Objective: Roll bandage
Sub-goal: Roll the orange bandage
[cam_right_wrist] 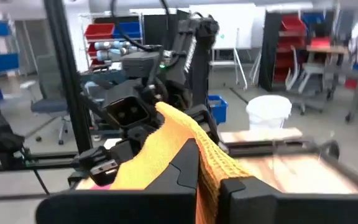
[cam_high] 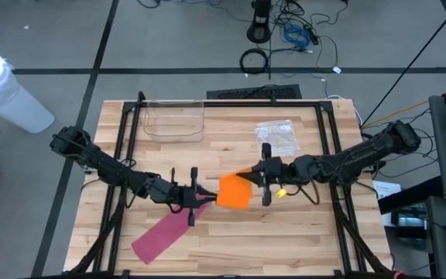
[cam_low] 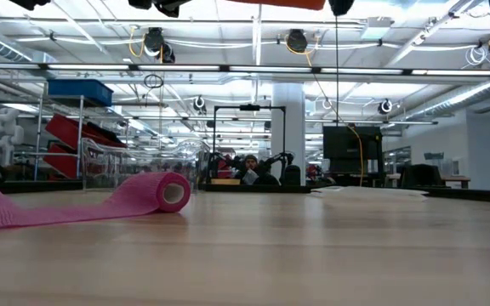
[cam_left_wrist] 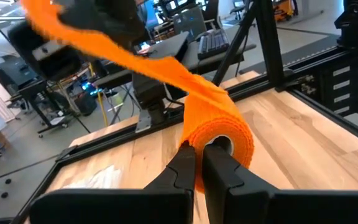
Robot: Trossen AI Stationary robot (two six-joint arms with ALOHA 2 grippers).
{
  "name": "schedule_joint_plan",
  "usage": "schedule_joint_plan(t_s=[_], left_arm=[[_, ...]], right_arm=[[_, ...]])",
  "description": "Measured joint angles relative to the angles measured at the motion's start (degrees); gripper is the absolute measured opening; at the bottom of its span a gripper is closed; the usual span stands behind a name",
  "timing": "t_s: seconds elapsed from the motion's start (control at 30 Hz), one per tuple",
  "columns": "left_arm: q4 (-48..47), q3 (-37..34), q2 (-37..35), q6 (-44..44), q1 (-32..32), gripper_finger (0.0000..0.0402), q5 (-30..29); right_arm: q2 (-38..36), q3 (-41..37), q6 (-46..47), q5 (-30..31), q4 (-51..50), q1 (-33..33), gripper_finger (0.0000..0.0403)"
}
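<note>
Two bandages: orange bandage (cam_high: 235, 191) gripped by both pincers, left pincer (cam_high: 200, 198) and right pincer (cam_high: 255, 175); pink bandage (cam_high: 161, 232) lies loose.

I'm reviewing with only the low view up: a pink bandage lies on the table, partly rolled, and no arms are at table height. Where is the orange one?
Observer: The orange bandage is held up in the air between both arms, above the table.
Operator: Who has the roll end?
Observer: The left gripper is shut on the orange roll's edge.
Operator: And the loose end?
Observer: The right gripper is shut on the orange strip, stretched away from the roll.
</note>
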Motion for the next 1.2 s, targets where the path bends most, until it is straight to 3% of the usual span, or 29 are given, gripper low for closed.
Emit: schedule_joint_plan(t_s=[0.13, 0.37, 0.47, 0.63, 0.77, 0.97, 1.2], left_arm=[[0.1, 0.0, 0.0, 0.1, -0.4, 0.0011, 0.1], [1.2, 0.0, 0.0, 0.8, -1.1, 0.0011, 0.1], [1.6, 0.0, 0.0, 1.9, -1.5, 0.0011, 0.2], [1.6, 0.0, 0.0, 2.0, -1.5, 0.0011, 0.4], [2.0, 0.0, 0.0, 2.0, -1.5, 0.0011, 2.6], [3.1, 0.0, 0.0, 2.2, -2.2, 0.0011, 4.0], [4.5, 0.0, 0.0, 3.4, -2.6, 0.0011, 4.8]], right_arm=[[0.9, 0.0, 9.4, 0.0, -6.0, -1.8, 0.0019], [1.9, 0.0, 30.2, -0.8, -13.7, -4.1, 0.0087], [1.9, 0.0, 34.3, -4.8, -14.0, -4.5, 0.0120], [1.9, 0.0, 37.8, -12.1, -11.0, -5.7, 0.0170], [1.3, 0.0, 38.0, -13.7, -13.1, -8.0, 0.0196], [1.5, 0.0, 42.1, -15.3, -21.1, -10.0, 0.0203], [1.0, 0.0, 39.3, -25.8, -18.7, -10.6, 0.0203]])
